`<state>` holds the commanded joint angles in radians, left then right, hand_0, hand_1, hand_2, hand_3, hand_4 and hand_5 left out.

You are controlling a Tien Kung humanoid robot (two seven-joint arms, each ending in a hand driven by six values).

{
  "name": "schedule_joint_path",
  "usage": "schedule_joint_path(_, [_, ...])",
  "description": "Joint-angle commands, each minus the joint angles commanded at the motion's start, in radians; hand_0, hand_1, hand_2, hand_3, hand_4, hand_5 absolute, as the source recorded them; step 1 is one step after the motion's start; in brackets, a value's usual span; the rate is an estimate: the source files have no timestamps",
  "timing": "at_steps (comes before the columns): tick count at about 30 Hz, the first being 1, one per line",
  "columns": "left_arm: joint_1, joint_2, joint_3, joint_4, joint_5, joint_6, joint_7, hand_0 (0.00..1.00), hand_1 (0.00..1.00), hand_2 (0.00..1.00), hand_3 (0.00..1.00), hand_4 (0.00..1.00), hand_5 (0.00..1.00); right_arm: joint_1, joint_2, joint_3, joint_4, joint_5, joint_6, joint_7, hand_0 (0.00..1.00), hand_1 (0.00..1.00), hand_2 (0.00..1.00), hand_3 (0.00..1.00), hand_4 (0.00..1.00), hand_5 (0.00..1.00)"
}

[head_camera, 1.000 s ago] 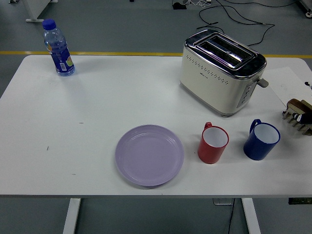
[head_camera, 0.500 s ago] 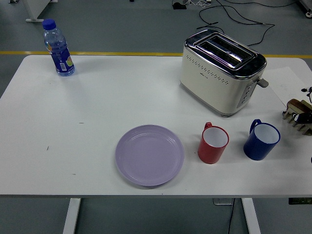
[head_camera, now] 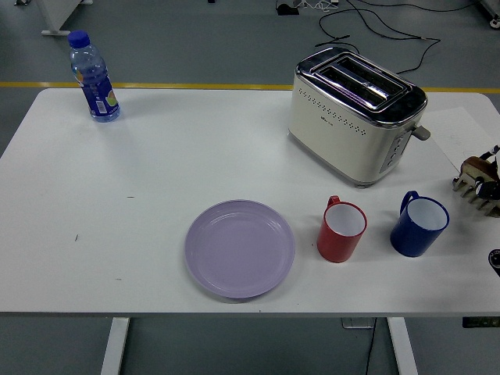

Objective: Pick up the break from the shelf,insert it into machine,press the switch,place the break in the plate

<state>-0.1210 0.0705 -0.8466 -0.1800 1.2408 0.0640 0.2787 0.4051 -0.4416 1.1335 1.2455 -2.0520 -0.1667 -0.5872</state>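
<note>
Shelf cut by right edge; right hand barely visible.

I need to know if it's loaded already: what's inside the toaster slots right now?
Nothing rises above the toaster's two slots; only dark openings with a purplish glint show. Deeper inside is hidden.

bottle label print unreadable, toaster marking too small

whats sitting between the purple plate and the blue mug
In the head view, the red mug stands between the purple plate and the blue mug, upright on the white table, touching neither.
</note>
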Motion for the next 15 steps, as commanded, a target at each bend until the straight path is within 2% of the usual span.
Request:
schedule_joint_path(1, [0.0,0.0,0.0,0.0,0.0,0.0,0.0,0.653,0.586,0.591,0.601,0.331,0.95,0.001,0.0,-0.002,-0.001,-0.002,0.001,0.001,0.393,0.446,0.501,0.557,0.472,0.002])
schedule_joint_path(6, [0.001,0.0,-0.001,0.0,0.002,0.0,0.0,0.653,0.586,0.591,0.601,0.331,0.95,0.002,0.004,-0.005,-0.014,0.001,0.016,-0.002,0.393,0.446,0.501,0.557,0.472,0.002])
schedule_joint_path(7, [0.001,0.0,-0.001,0.0,0.001,0.0,0.0,0.653,0.586,0.591,0.601,0.331,0.95,0.002,0.004,-0.005,-0.014,0.0,0.012,-0.001,0.377,0.435,0.49,0.546,0.415,0.002])
schedule_joint_path(12, [0.0,0.001,0.003,0.0,-0.005,0.001,-0.001,0.653,0.586,0.591,0.601,0.331,0.95,0.003,-0.003,-0.004,0.0,-0.01,-0.033,0.008,0.377,0.435,0.49,0.546,0.415,0.002])
schedule_joint_path(13, [-0.001,0.002,0.005,0.0,-0.008,0.002,-0.002,0.653,0.586,0.591,0.601,0.329,0.951,0.004,-0.006,-0.001,0.008,-0.014,-0.047,0.011,0.378,0.41,0.465,0.537,0.363,0.002])
schedule_joint_path(15, [-0.002,0.002,0.005,0.0,-0.011,0.002,-0.002,0.653,0.586,0.591,0.601,0.329,0.951,0.005,-0.014,0.006,0.027,-0.023,-0.065,0.017,0.378,0.41,0.465,0.537,0.363,0.002])
